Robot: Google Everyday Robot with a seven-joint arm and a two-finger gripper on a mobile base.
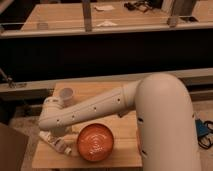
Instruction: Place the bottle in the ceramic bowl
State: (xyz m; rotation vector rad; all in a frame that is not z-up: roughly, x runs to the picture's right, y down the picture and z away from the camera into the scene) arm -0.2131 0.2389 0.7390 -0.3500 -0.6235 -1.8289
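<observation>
The gripper (56, 141), fingers spread apart, reaches down at the front-left of the wooden table (125, 152) over the bottle (64, 148), which lies flat with its long axis running diagonally, just left of the ceramic bowl (95, 142), so the transfer goes rightward.

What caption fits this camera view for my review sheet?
White arm reaches left over the wooden table; gripper low beside the orange ceramic bowl, near the paper cup.

White hand (59, 145) over the white bottle (64, 148); orange-red ceramic bowl (95, 143) with white rings; white paper cup (66, 96).
</observation>
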